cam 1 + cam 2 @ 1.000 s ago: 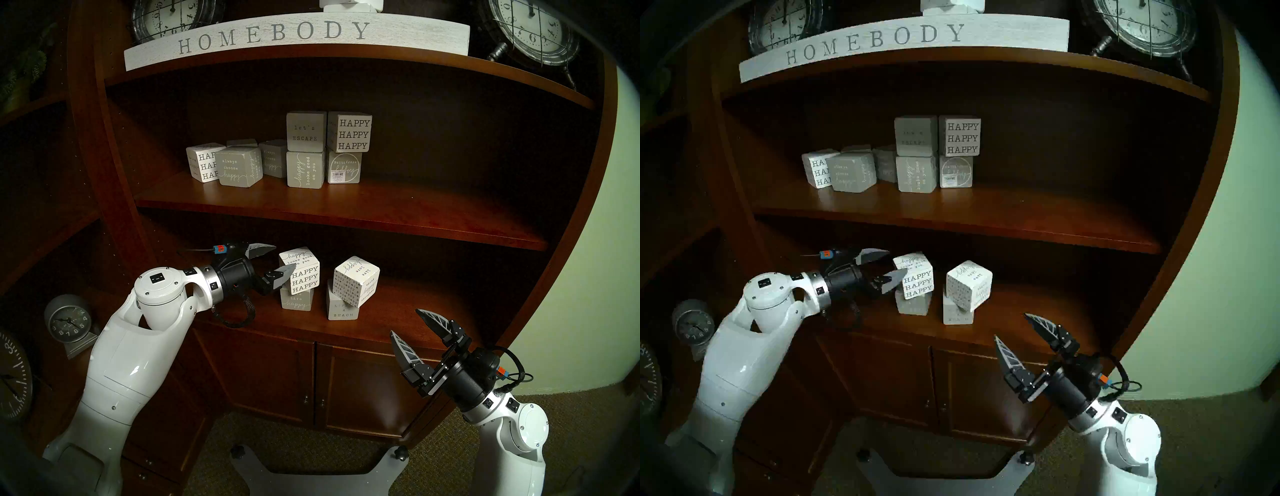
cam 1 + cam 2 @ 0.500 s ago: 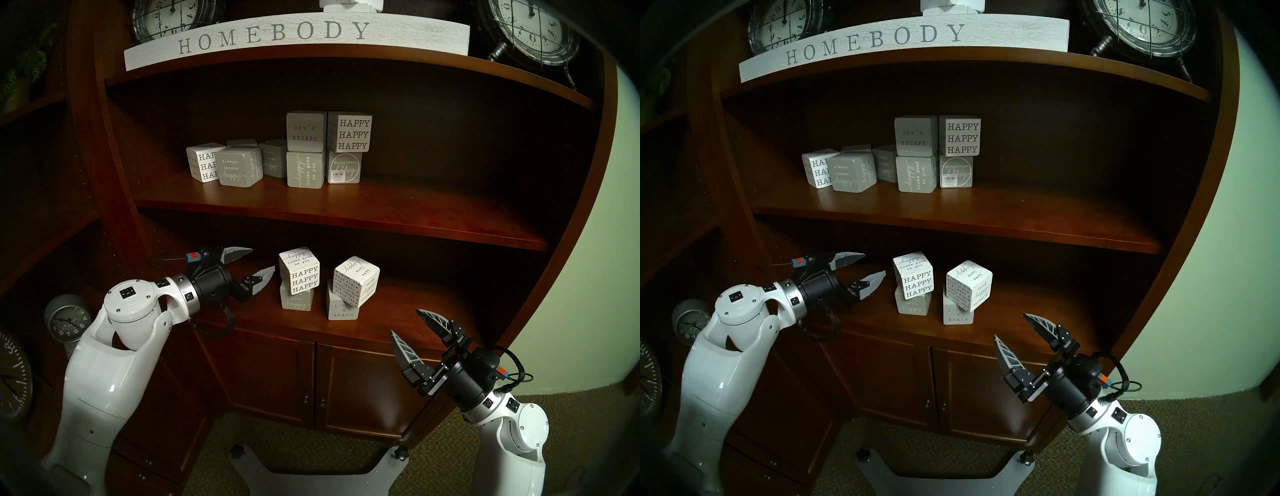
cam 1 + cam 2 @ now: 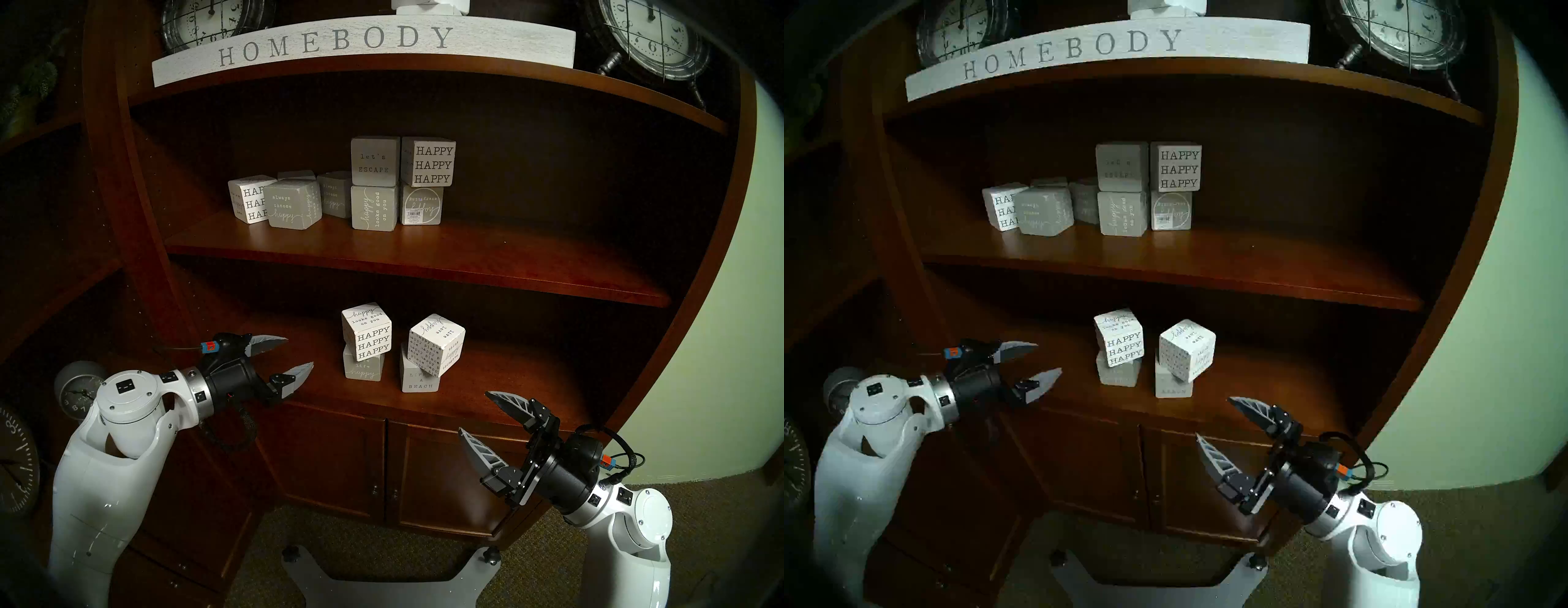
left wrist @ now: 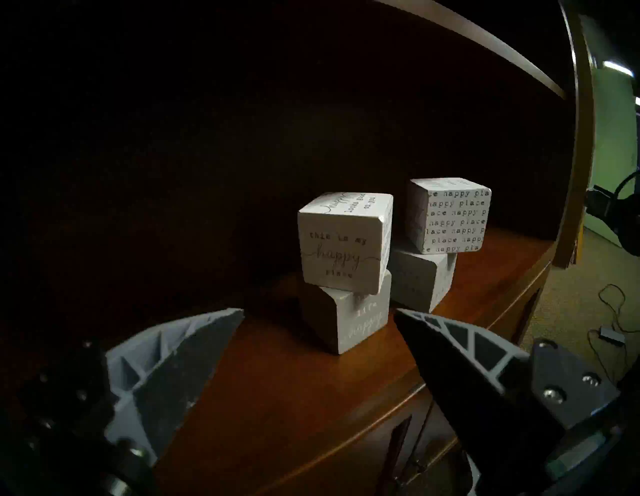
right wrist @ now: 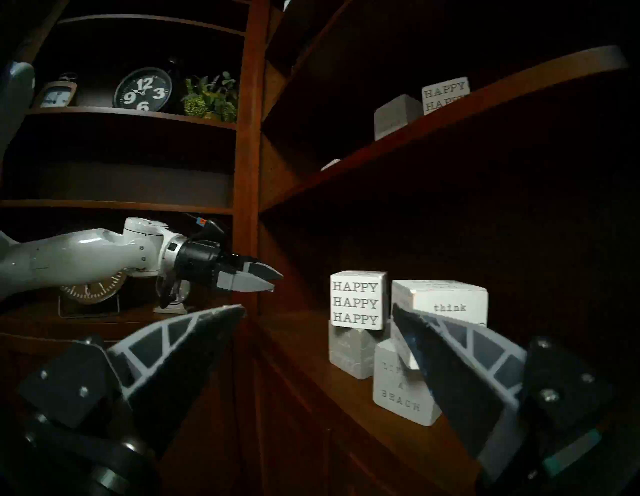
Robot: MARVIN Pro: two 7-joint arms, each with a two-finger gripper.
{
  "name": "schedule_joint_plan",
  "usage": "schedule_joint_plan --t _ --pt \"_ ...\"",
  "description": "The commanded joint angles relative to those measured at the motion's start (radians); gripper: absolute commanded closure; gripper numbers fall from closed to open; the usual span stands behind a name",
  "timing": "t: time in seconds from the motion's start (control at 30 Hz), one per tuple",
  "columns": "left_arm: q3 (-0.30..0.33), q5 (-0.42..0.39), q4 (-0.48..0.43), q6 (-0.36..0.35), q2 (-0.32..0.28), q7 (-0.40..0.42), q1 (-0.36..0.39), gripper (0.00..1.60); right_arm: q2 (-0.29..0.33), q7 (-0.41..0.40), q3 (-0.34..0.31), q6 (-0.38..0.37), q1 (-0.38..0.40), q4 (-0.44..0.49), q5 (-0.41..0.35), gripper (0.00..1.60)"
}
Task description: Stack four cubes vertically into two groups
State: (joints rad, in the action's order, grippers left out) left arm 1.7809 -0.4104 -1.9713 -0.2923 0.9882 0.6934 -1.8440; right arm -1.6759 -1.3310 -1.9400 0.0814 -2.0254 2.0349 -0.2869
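Hovering beside the lower shelf (image 3: 322, 384), my left gripper (image 3: 292, 354) gapes wide and empty — so does my right gripper (image 3: 483, 418). HAPPY HAPPY HAPPY cube (image 3: 368, 330) sits on the grey "live life happy" cube (image 3: 364, 366); the "think happy thoughts" cube (image 3: 437, 344) perches tilted on LIFE'S A BEACH (image 3: 419, 377) — looking precarious.

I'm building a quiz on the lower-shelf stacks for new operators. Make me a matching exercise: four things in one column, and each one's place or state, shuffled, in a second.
Things:
1. white "HAPPY HAPPY HAPPY" cube
2. pale grey "LIFE'S A BEACH" cube
3. white "think happy thoughts" cube
4. left gripper

Places or states:
A. bottom of the right-hand stack
B. open, holding nothing, left of both stacks
C. on top of the grey "live life happy" cube
D. top of the right-hand stack, sitting tilted

Pairs: 1-C, 2-A, 3-D, 4-B
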Motion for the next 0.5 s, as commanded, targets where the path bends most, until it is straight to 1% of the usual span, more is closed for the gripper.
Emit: schedule_joint_plan --t 0.0,0.07,0.13,0.2,0.47 --pt "0.082 0.036 -0.074 0.052 0.047 0.024 -0.117 0.0 0.011 -0.029 -0.005 -0.034 0.014 0.013 -0.05 0.0" --pt "0.09 0.04 -0.082 0.058 0.053 0.024 -0.129 0.0 0.012 -0.032 -0.005 -0.036 0.015 0.013 -0.052 0.0" --pt "0.106 0.041 -0.101 0.076 0.061 0.016 -0.163 0.0 0.013 -0.036 -0.007 -0.041 0.016 0.011 -0.057 0.0" --pt "0.114 0.042 -0.111 0.088 0.065 0.009 -0.18 0.0 0.013 -0.039 -0.008 -0.044 0.018 0.01 -0.06 0.0" --pt "0.12 0.056 -0.115 0.102 0.085 0.014 -0.188 0.0 0.01 -0.046 -0.011 -0.049 0.021 0.009 -0.062 0.0"
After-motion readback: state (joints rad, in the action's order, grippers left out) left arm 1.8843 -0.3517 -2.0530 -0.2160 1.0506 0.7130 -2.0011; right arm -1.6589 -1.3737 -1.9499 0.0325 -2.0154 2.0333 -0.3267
